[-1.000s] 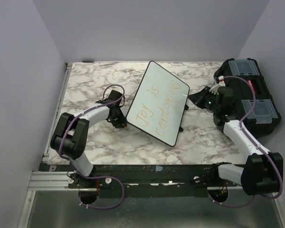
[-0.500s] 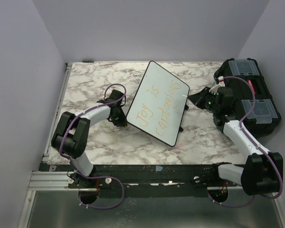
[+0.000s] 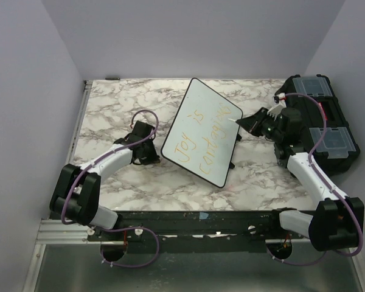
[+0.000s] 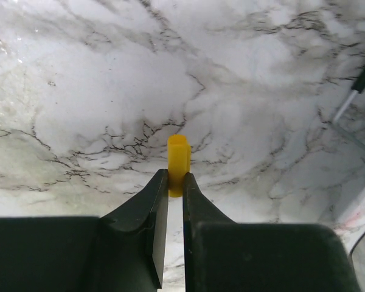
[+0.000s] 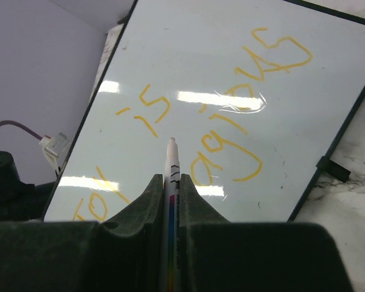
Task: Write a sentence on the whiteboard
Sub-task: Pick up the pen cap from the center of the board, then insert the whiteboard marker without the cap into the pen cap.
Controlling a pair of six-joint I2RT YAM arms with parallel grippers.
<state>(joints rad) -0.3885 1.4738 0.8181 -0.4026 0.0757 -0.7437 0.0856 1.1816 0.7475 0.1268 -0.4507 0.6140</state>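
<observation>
The whiteboard (image 3: 198, 100) stands tilted mid-table on small black feet. The sentence (image 3: 198, 137), "Joy is contagious", runs across it in two yellow-orange lines. My right gripper (image 3: 246, 123) is at the board's right edge, shut on a white marker (image 5: 171, 164) whose tip points at the board (image 5: 231, 55) just short of the writing (image 5: 231, 131). My left gripper (image 3: 151, 153) is low over the marble just left of the board, shut on a yellow marker cap (image 4: 178, 157).
A black toolbox (image 3: 325, 131) with clear lids stands at the right edge, close behind my right arm. The marble tabletop (image 3: 109, 109) lies inside purple walls. The board's black rim (image 4: 359, 85) shows at the right of the left wrist view.
My left arm has swung its elbow down and to the left, and the gripper has drawn slightly back from the board's left edge. My right wrist has shifted a little up and farther back.
</observation>
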